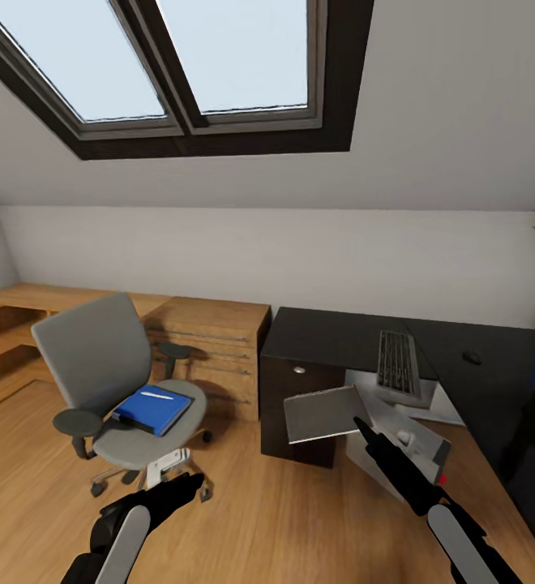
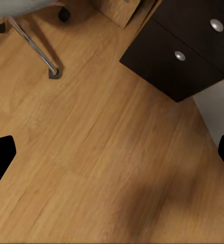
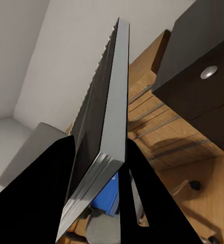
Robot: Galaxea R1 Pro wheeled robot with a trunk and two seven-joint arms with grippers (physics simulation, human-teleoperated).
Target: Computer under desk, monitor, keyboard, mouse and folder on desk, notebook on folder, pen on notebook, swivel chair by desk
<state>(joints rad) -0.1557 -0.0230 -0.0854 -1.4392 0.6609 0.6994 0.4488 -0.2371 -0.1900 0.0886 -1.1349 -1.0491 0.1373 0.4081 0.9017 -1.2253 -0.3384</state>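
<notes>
Under the sloped grey ceiling and its dark-framed skylight (image 1: pixel 194 73), the bedroom shows a light wood plank floor (image 1: pixel 284 519), low light-wood cabinets (image 1: pixel 211 341) along the far wall and the glossy black bench (image 1: pixel 340 337) at the right. On the bench lie the keyboard (image 1: pixel 397 362), its long axis running away from the camera, and the tiny mouse (image 1: pixel 471 356), well apart to its right. Below the benchtop, a light grey-white box — the computer (image 1: pixel 405 434) — lies partly behind the right arm.

The swivel chair (image 1: pixel 109 381) stands on the floor left of the bench, seat turned toward the room. The blue folder (image 1: pixel 152 408) lies flat on its seat, with the slim white pen (image 1: pixel 156 397) on top of it.

The right hand (image 1: pixel 360 423) pinches the thin grey notebook (image 1: pixel 326 414) by one edge, holding it in the air in front of the dark drawer unit (image 1: pixel 300 410); in the head view its broad face shows, long axis roughly level. The right wrist view adds what the head view lacks: the notebook (image 3: pixel 104 127) seen edge-on, clamped between the two dark fingers (image 3: pixel 152 203), with a bit of blue folder (image 3: pixel 109 195) beyond.

The left hand (image 1: pixel 182 484) hangs low near the chair base. In the left wrist view its fingertips (image 2: pixel 0 157) are spread wide over bare floor (image 2: pixel 102 152) — holding nothing — with two round drawer knobs (image 2: pixel 179 55) and a chair spoke (image 2: pixel 35 48) ahead.
</notes>
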